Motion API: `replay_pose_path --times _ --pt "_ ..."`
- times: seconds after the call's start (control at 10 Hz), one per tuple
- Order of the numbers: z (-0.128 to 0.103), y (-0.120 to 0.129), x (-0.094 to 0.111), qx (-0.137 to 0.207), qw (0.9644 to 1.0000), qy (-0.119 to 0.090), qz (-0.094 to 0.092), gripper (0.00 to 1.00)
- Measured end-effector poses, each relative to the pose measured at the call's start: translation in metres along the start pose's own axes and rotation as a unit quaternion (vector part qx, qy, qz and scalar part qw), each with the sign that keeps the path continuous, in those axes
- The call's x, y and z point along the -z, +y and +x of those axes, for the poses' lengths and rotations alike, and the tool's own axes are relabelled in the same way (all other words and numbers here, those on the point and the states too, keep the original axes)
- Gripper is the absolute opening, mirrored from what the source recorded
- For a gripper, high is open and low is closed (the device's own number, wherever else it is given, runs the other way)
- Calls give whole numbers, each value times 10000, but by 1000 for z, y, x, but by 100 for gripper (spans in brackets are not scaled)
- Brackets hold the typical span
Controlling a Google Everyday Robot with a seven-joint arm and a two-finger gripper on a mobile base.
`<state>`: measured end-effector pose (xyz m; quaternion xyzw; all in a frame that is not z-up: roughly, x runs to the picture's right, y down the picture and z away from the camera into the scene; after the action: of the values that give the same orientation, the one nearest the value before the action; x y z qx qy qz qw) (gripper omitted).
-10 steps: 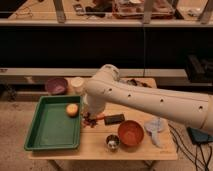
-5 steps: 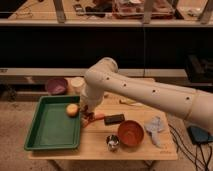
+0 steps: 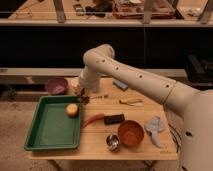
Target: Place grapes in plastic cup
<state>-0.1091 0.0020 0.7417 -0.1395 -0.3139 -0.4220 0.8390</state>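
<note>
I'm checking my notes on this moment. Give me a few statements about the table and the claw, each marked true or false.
1. A round yellow-orange fruit lies in the green tray. True.
2. The grapes lie in the orange bowl. False: they hang from the claw, by the tray's far right corner.
3. The purple bowl stands on the table beyond the tray. True.
4. The claw is wide open above the orange bowl. False: it is shut on the grapes, well away from that bowl.
5. A small metal cup sits beside the orange bowl, on its tray side. True.
</note>
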Motion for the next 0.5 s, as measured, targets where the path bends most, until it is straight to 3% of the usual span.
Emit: replay_pose_path --times 0.2,0.5 --pt "22 10 -4 -424 9988 46 233 0" --pt "22 18 -8 -562 9961 235 639 0"
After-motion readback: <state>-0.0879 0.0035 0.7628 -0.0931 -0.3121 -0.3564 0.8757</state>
